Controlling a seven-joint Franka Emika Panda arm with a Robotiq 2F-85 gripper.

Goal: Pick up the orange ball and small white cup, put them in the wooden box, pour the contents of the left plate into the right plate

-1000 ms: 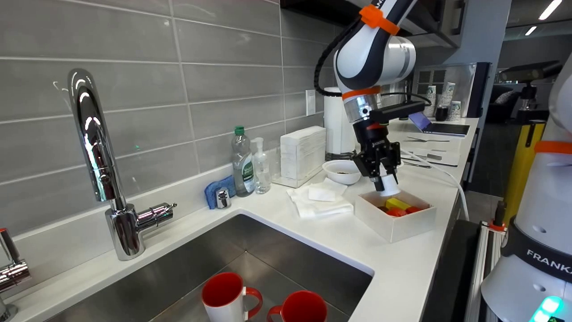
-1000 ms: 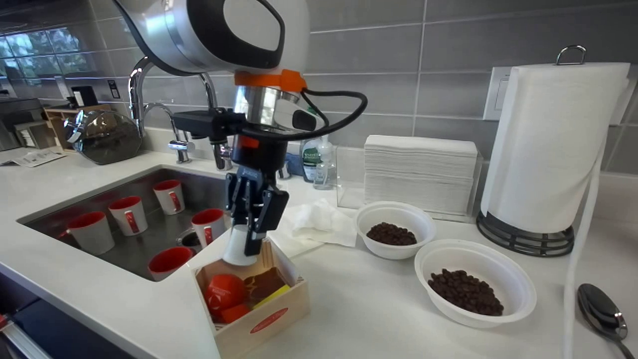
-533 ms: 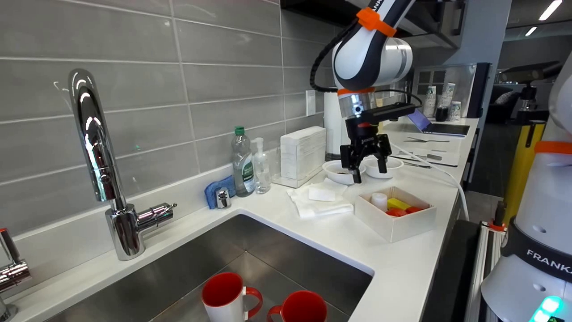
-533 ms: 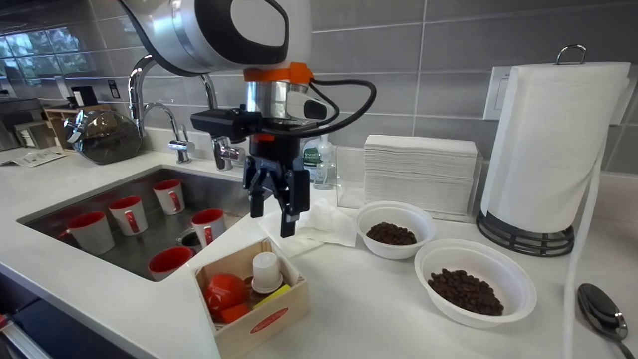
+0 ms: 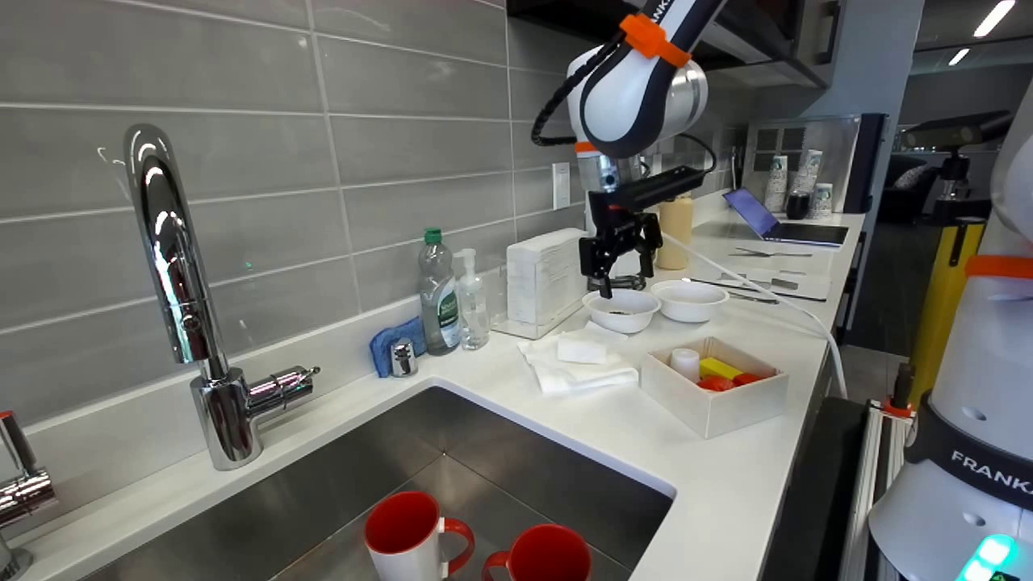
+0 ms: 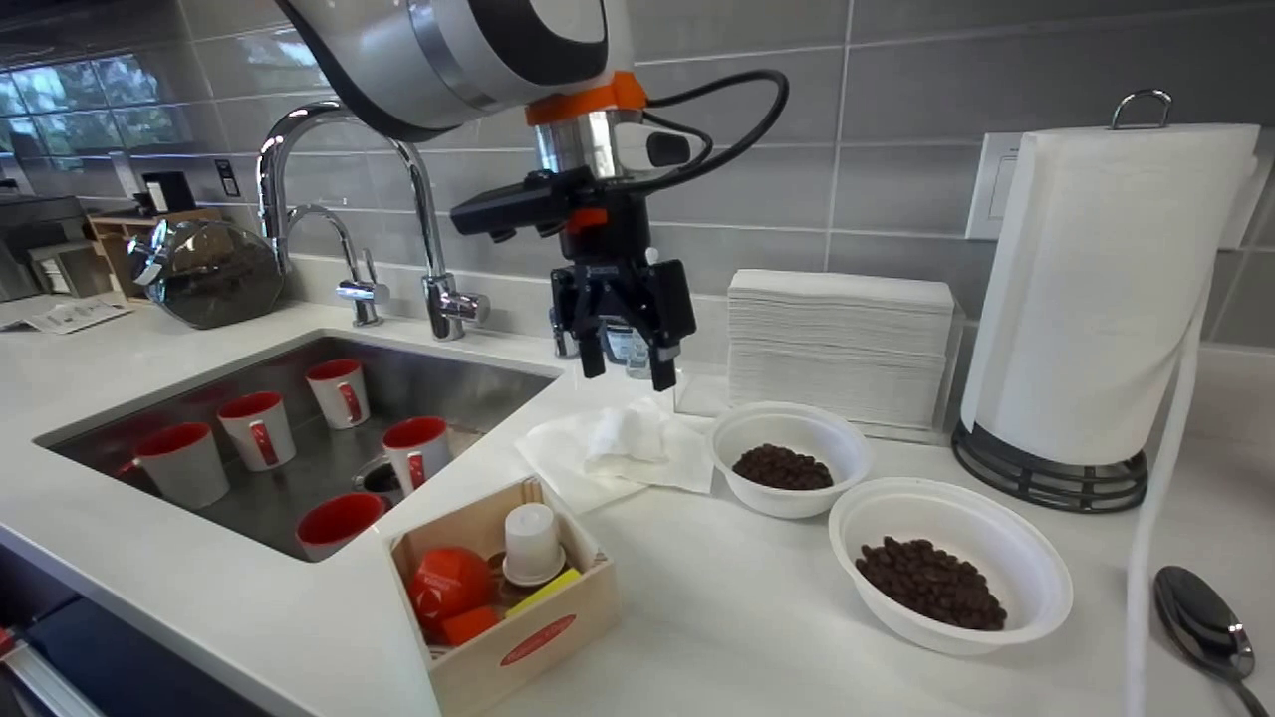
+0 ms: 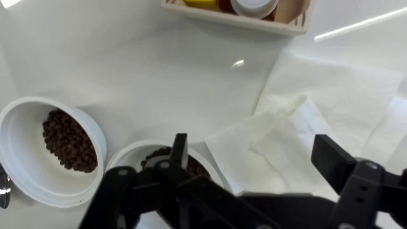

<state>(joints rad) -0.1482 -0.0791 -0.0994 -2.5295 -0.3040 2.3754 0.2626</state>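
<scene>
Orange ball [image 6: 451, 586] and small white cup [image 6: 532, 543] both in the wooden box [image 6: 583, 612], cup narrow end up, so boxing looks done; pour not yet, dark beans [image 6: 931, 586] sit in both the napkin-side bowl [image 6: 792, 426] and the outer bowl [image 6: 996, 543]. Gripper [image 6: 629, 373] up in the air near the crumpled napkins [image 6: 630, 443], fingers [image 7: 178, 144] spread wide, holding nothing. Next is probably a rim grab. Risk one, wrong bowl: napkin-side bowl is on the left in both exterior views but right in the wrist view, can't tell which the sentence means. Risk two, bowls sit touching or just beside each other, can't tell, so a finger coming down between them could knock one and spill it. Napkin edge also runs right up to the napkin-side bowl, could get pinched with the rim and dragged along. Bowls look thin and light, so a shallow pinch may let one swivel and dump early. Squeeze too hard and the wall may buckle, same mess. Tipping from too high or off-centre would likely scatter beans over the counter [image 6: 717, 607]
</scene>
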